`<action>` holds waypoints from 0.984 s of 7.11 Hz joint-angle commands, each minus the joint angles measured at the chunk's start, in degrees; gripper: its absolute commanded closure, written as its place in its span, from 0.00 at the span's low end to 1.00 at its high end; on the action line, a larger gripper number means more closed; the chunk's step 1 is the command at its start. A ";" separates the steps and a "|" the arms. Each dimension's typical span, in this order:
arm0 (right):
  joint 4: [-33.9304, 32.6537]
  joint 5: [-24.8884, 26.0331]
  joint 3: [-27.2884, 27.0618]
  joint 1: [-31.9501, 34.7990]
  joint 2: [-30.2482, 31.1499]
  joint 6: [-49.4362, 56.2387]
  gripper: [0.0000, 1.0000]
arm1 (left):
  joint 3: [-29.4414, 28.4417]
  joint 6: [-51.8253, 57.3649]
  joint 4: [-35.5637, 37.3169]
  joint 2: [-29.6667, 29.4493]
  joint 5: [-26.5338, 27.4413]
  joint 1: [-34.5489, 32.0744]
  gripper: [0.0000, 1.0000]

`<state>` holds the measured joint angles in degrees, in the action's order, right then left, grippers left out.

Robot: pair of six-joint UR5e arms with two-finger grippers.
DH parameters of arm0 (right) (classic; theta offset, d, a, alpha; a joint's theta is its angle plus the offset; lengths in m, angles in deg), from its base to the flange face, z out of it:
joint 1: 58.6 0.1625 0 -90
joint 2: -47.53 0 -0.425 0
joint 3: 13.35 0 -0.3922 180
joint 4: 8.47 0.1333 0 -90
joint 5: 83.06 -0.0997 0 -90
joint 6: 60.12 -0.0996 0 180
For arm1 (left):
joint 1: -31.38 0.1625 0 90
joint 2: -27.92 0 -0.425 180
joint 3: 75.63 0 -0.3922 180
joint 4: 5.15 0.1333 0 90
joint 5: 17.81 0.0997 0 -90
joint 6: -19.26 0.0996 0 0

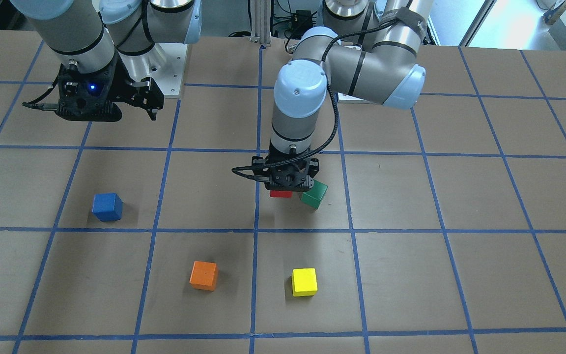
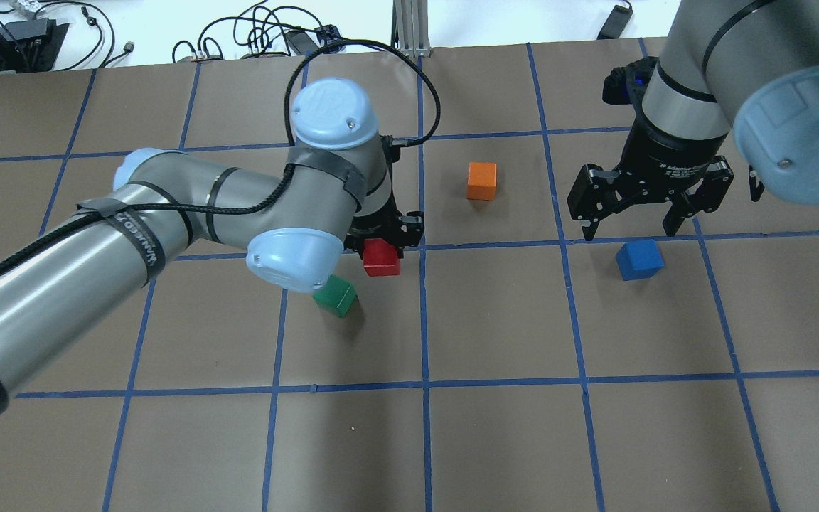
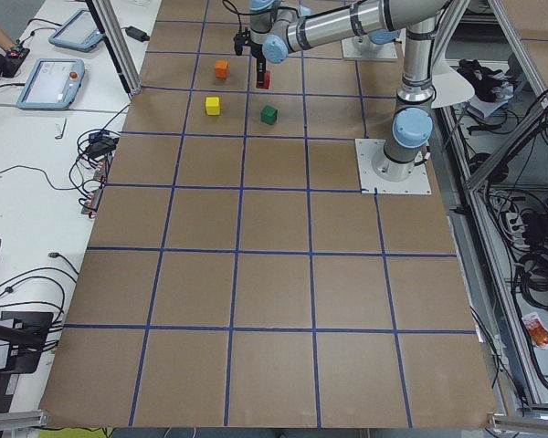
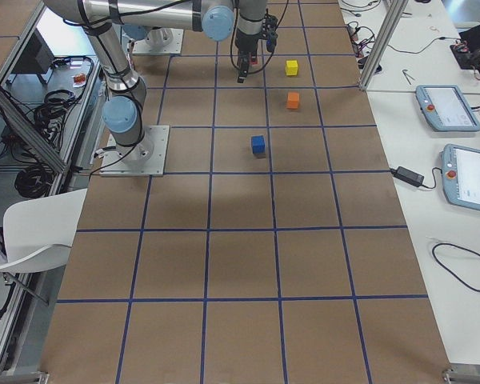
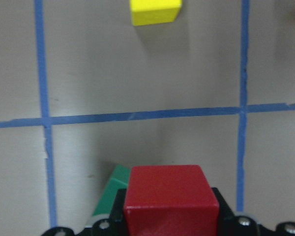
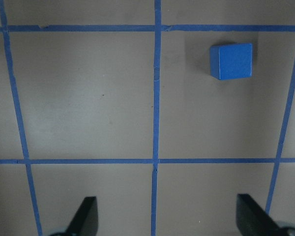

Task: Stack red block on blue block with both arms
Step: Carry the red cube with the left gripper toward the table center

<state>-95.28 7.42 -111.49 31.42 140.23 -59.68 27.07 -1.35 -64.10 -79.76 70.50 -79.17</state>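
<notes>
The red block [image 1: 281,193] sits between the fingers of my left gripper [image 1: 287,189], which is shut on it near the table's middle. It also shows in the overhead view [image 2: 381,257] and fills the bottom of the left wrist view [image 5: 171,199]. The blue block [image 1: 107,206] rests alone on the table on my right side, also in the overhead view [image 2: 639,259] and the right wrist view [image 6: 231,61]. My right gripper [image 2: 628,233] is open and empty, hovering above the table just beyond the blue block.
A green block [image 2: 335,295] lies tilted right beside the held red block. An orange block [image 2: 482,180] and a yellow block [image 1: 304,281] lie farther out on the brown table with its blue tape grid [image 2: 424,355].
</notes>
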 commanded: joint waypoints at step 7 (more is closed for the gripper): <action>-1.06 -0.22 0.14 -0.46 -0.33 2.89 0.00 | -1.18 -9.10 9.99 -9.30 -0.76 -8.10 0.00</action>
<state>-95.52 7.26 -111.18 30.99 140.04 -57.88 26.19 -10.52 -55.14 -89.02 70.18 -86.89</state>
